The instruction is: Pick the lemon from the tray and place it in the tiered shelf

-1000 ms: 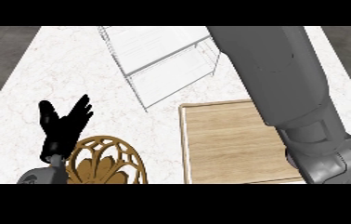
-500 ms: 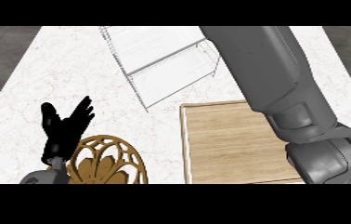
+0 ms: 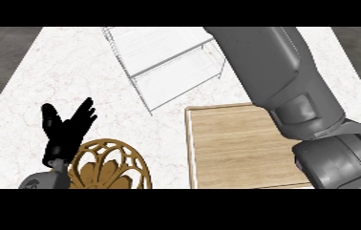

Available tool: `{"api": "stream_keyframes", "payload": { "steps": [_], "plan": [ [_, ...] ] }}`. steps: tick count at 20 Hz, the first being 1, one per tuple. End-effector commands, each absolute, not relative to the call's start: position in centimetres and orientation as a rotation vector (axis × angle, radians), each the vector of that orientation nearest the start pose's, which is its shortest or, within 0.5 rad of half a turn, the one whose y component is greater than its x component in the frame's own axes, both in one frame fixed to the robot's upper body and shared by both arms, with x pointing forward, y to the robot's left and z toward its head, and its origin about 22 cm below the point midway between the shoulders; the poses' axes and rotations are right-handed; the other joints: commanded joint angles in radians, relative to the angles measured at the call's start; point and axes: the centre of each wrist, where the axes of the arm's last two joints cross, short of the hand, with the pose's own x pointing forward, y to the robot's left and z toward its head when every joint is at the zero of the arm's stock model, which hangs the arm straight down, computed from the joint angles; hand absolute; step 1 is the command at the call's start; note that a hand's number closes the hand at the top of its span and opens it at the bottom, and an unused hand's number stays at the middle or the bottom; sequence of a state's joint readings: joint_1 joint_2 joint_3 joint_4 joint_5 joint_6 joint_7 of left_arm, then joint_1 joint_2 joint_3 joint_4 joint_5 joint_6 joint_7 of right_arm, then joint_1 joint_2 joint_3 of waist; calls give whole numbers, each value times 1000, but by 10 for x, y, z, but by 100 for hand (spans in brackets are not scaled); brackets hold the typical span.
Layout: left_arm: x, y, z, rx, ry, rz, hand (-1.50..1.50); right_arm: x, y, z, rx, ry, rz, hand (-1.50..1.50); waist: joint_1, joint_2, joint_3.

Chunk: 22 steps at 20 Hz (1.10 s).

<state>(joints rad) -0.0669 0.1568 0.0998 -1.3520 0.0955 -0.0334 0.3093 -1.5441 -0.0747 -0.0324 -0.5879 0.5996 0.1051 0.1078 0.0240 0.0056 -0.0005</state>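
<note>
Lemon not visible; likely hidden under right forearm (image 3: 282,86) over wooden tray (image 3: 239,148). Right robot hand out of view, state unknown. Left robot hand (image 3: 65,131) rests open, empty. Tiered shelf (image 3: 165,62) beyond tray. Judgement: lemon light, stiff, rolls; grasp round middle.

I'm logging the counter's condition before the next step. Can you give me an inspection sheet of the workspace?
Surface: white marbled counter top, bare where visible.
Job's things: light wooden tray at lower right; clear tiered shelf beyond it; lemon not seen.
Clutter: round golden openwork trivet at lower left.
Hands: black left hand open, fingers up, resting near the trivet; right hand not in view, only its grey forearm crossing over the tray's right side.
Cables: nothing seen.
Surroundings: dark floor past the counter's left edge.
</note>
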Motion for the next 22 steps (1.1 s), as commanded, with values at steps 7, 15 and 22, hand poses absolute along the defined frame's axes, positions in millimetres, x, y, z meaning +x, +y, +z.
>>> {"api": "stream_keyframes", "payload": {
  "steps": [7,15,22],
  "plan": [
    [256,269,-28,77,-1134,26,0,444,-40,313,-333,-1863,724,-150,-5,0,0],
    [255,277,-23,81,-1126,22,0,452,-59,316,-60,-1849,497,-150,1,-1,1],
    [260,291,-18,98,-1127,28,0,459,-102,341,-69,-1858,202,-150,2,0,0]
  ]
}}
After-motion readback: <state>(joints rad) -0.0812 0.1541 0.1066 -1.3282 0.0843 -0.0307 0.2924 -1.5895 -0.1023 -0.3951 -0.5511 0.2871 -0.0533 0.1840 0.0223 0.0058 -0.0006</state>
